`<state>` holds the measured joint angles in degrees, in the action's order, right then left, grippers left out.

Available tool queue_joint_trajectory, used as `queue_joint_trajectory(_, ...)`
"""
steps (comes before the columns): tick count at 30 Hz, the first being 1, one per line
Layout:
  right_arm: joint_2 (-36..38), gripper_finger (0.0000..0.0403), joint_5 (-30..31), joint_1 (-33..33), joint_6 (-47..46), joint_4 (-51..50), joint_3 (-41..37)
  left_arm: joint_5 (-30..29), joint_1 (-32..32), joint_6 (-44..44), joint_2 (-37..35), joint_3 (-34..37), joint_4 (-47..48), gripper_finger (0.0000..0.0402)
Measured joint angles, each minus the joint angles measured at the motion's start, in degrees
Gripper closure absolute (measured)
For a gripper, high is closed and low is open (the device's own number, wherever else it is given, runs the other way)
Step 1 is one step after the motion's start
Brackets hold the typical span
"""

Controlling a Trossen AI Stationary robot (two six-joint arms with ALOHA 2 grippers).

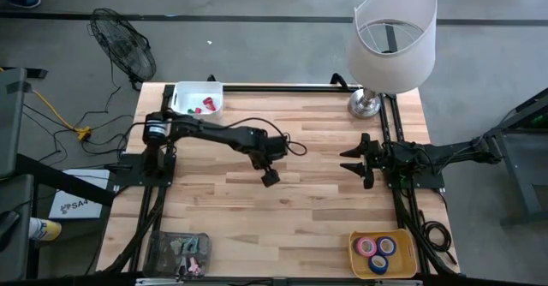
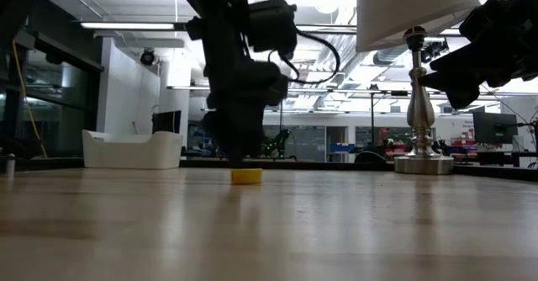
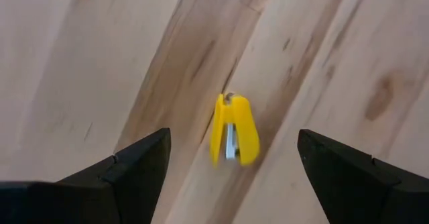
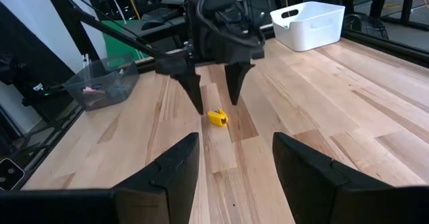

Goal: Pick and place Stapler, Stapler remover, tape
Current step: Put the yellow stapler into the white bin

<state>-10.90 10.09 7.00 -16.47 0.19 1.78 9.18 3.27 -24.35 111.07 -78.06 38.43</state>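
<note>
A small yellow stapler (image 3: pixel 234 131) remover lies flat on the wooden table near its middle, and also shows in the right wrist view (image 4: pixel 217 117) and the low view (image 2: pixel 246 176). My left gripper (image 4: pixel 214 106) hangs open just above the stapler remover, pointing steeply down, with one finger on either side and touching nothing. In the high view this gripper (image 1: pixel 270 178) hides the stapler remover. Rolls of tape (image 1: pixel 377 248) lie in a yellow tray at the near right. My right gripper (image 1: pixel 353 162) waits open at the table's right side.
A white bin (image 1: pixel 196 99) holding small red things stands at the far left. A lamp (image 1: pixel 390 38) stands at the far right. The yellow tray (image 1: pixel 402 265) sits at the near right and a clear box (image 1: pixel 178 253) of small items at the near left.
</note>
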Motion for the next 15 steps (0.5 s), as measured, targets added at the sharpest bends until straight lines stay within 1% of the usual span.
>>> queue_joint_trajectory(5,0.0,0.0222,0.0,0.0,0.0,0.0,0.0,-0.1,-0.4,0.0,2.5,0.0,-2.3,0.008)
queue_joint_trajectory(12,0.0,0.0222,0.0,0.0,0.0,0.0,0.0,-1.3,-1.1,-0.1,4.6,-0.3,-1.8,0.0081)
queue_joint_trajectory(15,0.0,0.0222,0.0,0.0,0.0,0.0,0.0,-2.1,-1.5,0.1,4.7,-0.3,-0.8,0.0092)
